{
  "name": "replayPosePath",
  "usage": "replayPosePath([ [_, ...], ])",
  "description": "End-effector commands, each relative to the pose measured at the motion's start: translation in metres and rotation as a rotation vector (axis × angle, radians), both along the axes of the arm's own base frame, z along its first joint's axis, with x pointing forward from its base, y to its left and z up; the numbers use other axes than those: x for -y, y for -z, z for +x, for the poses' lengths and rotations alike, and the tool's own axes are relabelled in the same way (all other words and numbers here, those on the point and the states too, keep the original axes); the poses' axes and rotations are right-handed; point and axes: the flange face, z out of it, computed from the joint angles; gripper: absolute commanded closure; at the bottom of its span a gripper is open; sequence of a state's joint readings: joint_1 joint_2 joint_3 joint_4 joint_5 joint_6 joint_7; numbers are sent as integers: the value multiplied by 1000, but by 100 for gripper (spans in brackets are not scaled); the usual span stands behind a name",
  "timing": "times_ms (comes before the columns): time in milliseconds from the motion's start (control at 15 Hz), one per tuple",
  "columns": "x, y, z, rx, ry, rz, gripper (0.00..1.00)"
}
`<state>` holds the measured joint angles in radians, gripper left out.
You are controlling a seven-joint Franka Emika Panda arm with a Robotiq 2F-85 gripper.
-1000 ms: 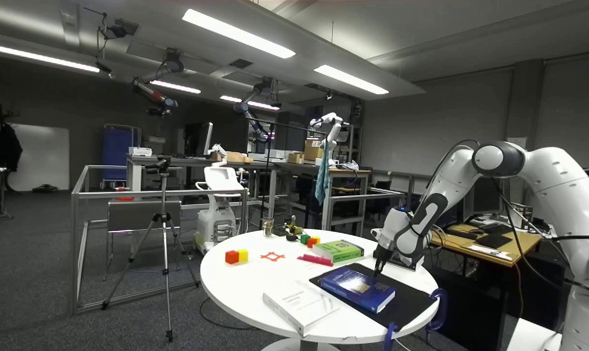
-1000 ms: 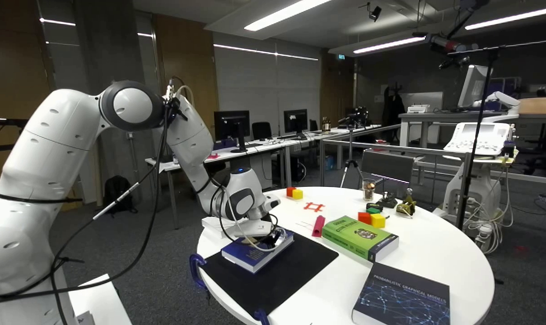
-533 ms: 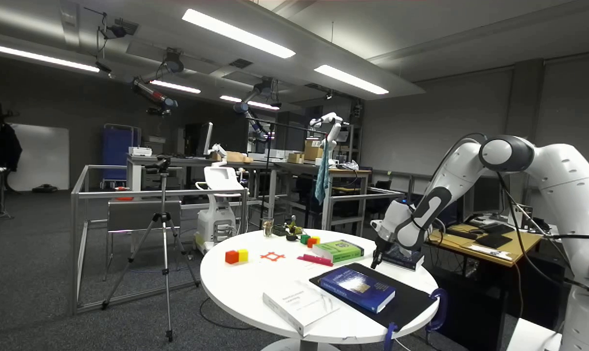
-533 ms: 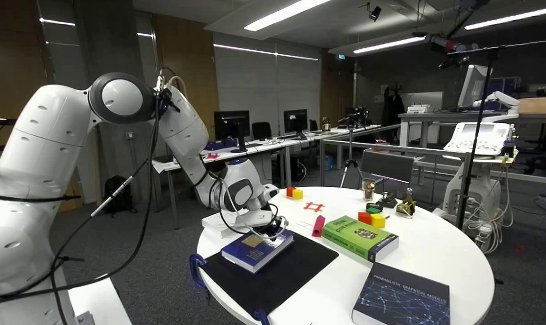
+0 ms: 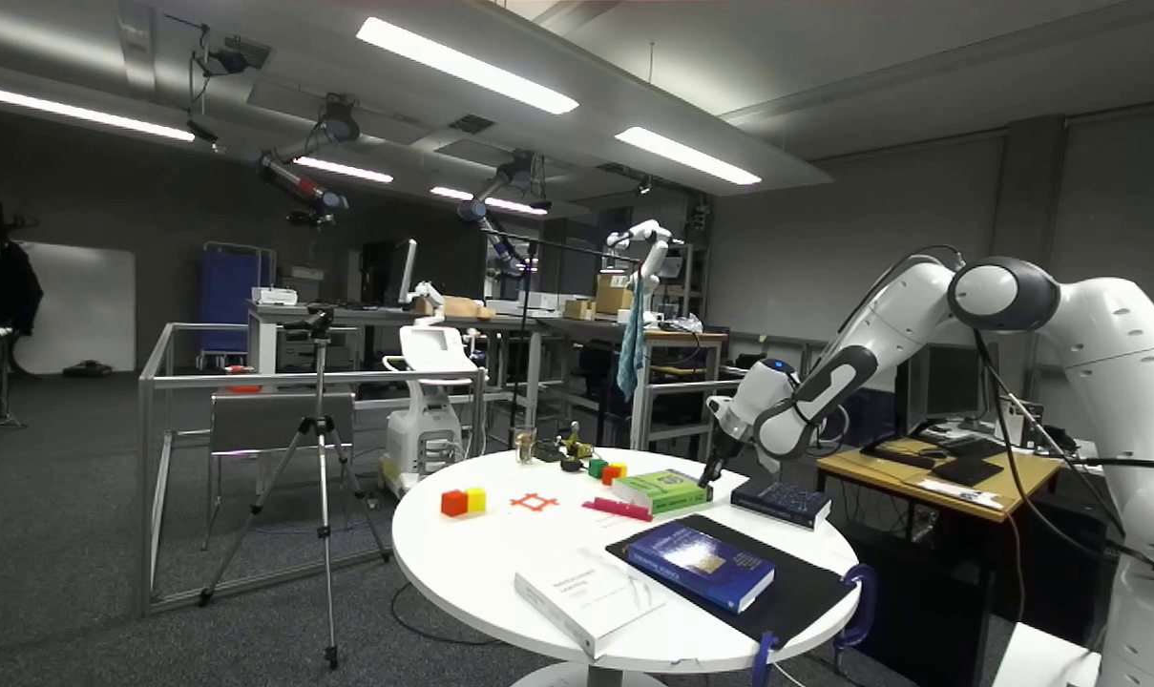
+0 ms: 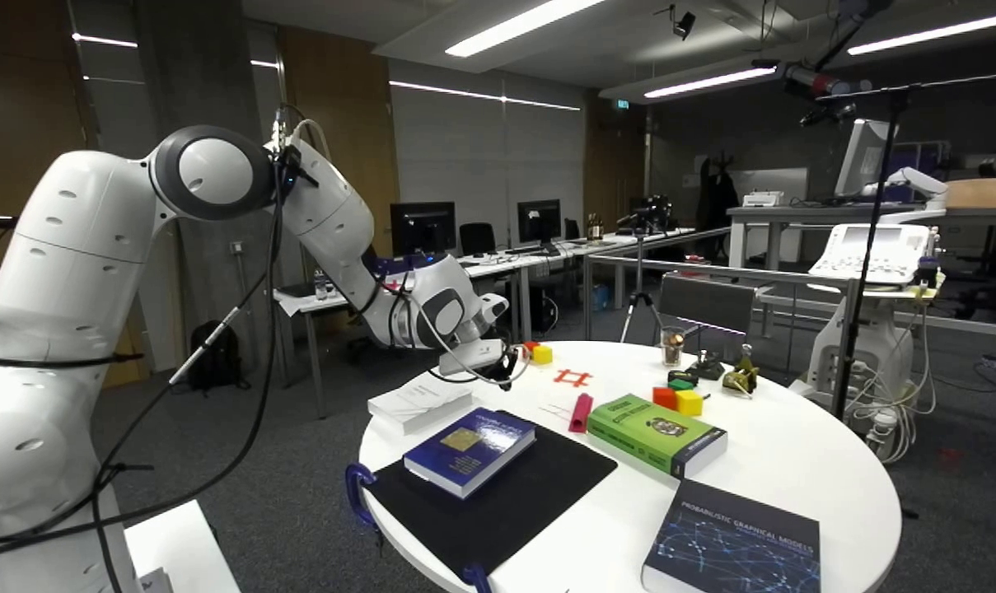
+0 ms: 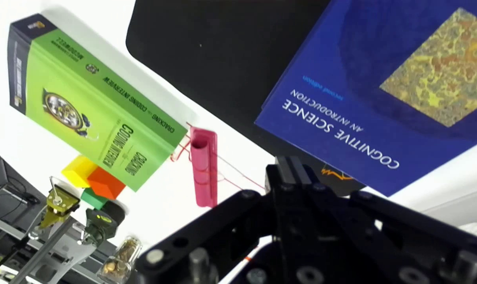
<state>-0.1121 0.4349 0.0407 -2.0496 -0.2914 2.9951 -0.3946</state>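
My gripper (image 7: 292, 169) is shut, its two fingertip pads together and nothing between them. In both exterior views the gripper (image 5: 708, 475) hangs in the air above the round table, apart from every book. Nearest in the wrist view are the blue Cognitive Science book (image 7: 360, 98), lying flat on a black mat (image 7: 222, 51), and a pink holder (image 7: 204, 169). A thick green book (image 7: 96, 102) lies beyond the holder. The white book (image 6: 419, 401) and the dark Probabilistic Graphical Models book (image 6: 736, 535) lie on either side of the mat.
Red, yellow and green cubes (image 6: 677, 399) sit behind the green book, near small figures (image 6: 741, 377) and a glass (image 6: 672, 346). A red-yellow cube pair (image 5: 463, 501) and a red frame (image 5: 535, 502) lie farther off. Blue clamps (image 5: 860, 606) grip the table edge (image 5: 443, 592).
My gripper has risen from close over the blue book and drawn away from it, with the arm tilting. The blue book and the other objects stay where they were.
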Motion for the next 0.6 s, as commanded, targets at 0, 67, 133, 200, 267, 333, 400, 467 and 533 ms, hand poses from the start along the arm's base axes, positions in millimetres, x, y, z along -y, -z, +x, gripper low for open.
replayPosePath([
  [0,-23,-21,21,17,-76,10,100],
  [67,-30,-25,25,23,-96,22,100],
  [133,-38,-29,29,29,-118,36,100],
  [200,-45,-33,32,31,-141,54,100],
  [267,-52,-37,35,33,-165,70,100],
  [333,-56,-39,38,34,-186,86,100],
  [400,-59,-40,40,29,-204,99,100],
  [467,-61,-40,41,16,-230,118,100],
  [533,-63,-41,42,5,-259,127,100],
])
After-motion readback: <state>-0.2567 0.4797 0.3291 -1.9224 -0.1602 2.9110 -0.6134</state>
